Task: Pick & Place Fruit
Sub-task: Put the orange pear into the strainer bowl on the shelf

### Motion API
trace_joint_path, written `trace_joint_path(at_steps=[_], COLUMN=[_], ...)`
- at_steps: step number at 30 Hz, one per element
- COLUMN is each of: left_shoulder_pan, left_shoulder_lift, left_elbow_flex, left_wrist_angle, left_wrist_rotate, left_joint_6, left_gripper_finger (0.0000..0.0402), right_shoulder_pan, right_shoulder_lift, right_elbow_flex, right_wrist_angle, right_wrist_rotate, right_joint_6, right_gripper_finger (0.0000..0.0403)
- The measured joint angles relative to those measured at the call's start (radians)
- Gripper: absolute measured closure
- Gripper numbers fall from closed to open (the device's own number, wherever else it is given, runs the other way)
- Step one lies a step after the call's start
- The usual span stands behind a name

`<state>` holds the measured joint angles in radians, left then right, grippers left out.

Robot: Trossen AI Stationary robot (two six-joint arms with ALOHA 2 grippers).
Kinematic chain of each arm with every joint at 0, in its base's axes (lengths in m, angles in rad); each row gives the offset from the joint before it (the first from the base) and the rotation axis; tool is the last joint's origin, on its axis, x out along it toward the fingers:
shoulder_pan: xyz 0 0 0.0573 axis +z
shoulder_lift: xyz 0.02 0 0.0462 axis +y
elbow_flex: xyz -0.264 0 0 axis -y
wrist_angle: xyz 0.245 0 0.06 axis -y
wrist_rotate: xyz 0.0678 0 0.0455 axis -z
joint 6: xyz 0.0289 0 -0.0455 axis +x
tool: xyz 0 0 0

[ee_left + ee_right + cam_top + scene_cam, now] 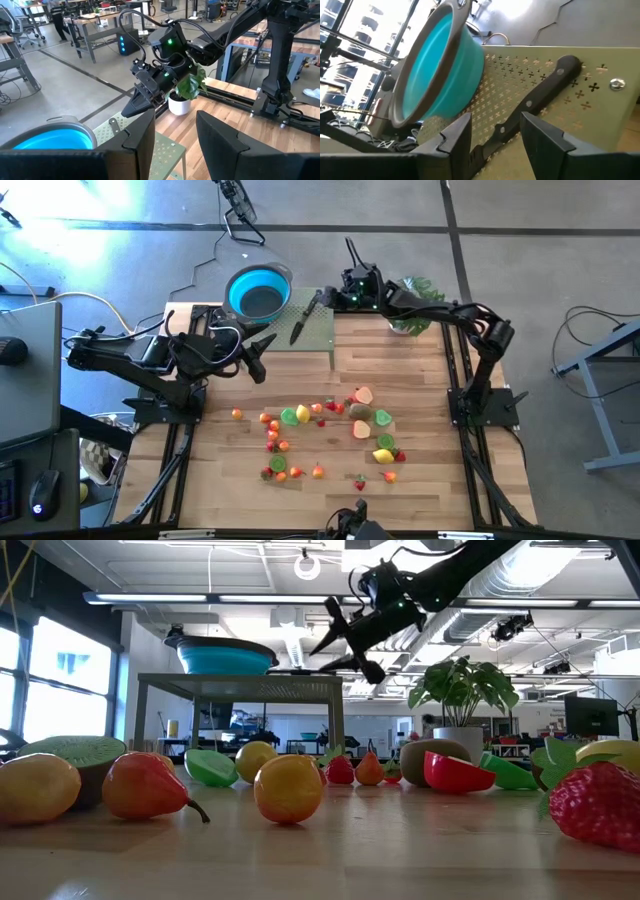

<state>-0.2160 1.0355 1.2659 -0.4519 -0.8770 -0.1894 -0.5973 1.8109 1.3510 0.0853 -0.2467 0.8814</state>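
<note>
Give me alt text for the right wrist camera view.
The right claw, open and empty, hovers over a black-handled knife lying on a perforated green shelf, beside a tilted-looking blue bowl.

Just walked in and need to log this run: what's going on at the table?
Neither arm holds anything yet. The right gripper, open, hovers over the perforated stand above the black-handled knife, beside the blue bowl. The left gripper, also open and empty, waits near the stand's left side. The toy fruit all lies scattered on the wooden table.
</note>
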Motion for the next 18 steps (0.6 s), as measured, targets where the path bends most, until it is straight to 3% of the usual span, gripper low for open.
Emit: trace_joint_path(at_steps=[5,14,18], left_shoulder_pan=[0.000,0.000,0.000], left_shoulder_lift=[0.000,0.000,0.000], left_elbow_flex=[0.000,0.000,0.000], left_wrist_angle=[0.000,-0.004,-0.010], left_wrist_rotate=[0.000,0.001,0.008], left_joint_6=[0.000,0.000,-0.025], left_gripper_finger=[0.0263,0.0263,0.0263], right_shoulder_pan=[0.000,0.002,0.009], right_shoulder_lift=[-0.008,-0.010,-0.044], right_elbow_flex=[0.000,0.000,0.000], right_wrist_angle=[0.002,0.031,0.041], right_wrist_rotate=[-0.022,-0.154,-0.207], right_joint_6=[-0.020,-0.080,-0.145], right_gripper_finger=[0.0266,0.0388,0.0396])
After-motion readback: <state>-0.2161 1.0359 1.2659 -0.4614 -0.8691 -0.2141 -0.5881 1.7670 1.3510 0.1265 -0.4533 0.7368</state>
